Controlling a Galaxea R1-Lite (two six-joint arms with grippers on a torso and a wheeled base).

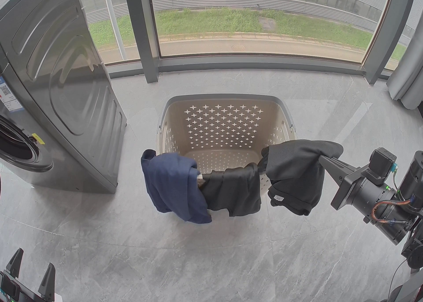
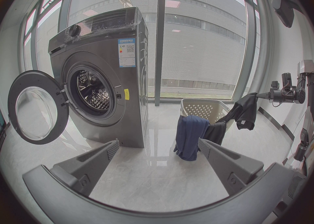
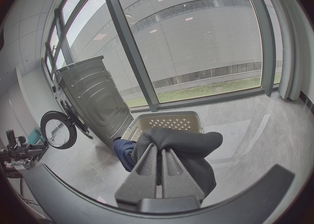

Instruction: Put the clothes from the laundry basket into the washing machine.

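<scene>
The right gripper [image 1: 327, 160] reaches in level from the robot's right side, its arm stretched out and pointing across toward the laundry basket [image 1: 224, 97]; its two fingers are pressed nearly together on a fold of a black garment [image 1: 296, 170], which drapes over the fingertips and hangs beside the basket's near right corner; whether the cloth touches the rim there I cannot tell. A navy garment [image 1: 172, 184] and a second dark garment [image 1: 233, 190] hang side by side over the basket's near rim. The left gripper [image 2: 158, 144] sits at the robot's left, well above the floor, fingers spread wide with nothing between them, facing the washing machine [image 2: 108, 80]; the machine stands to the left of the basket, its round door [image 2: 37, 107] swung open, the drum [image 2: 93, 90] showing.
</scene>
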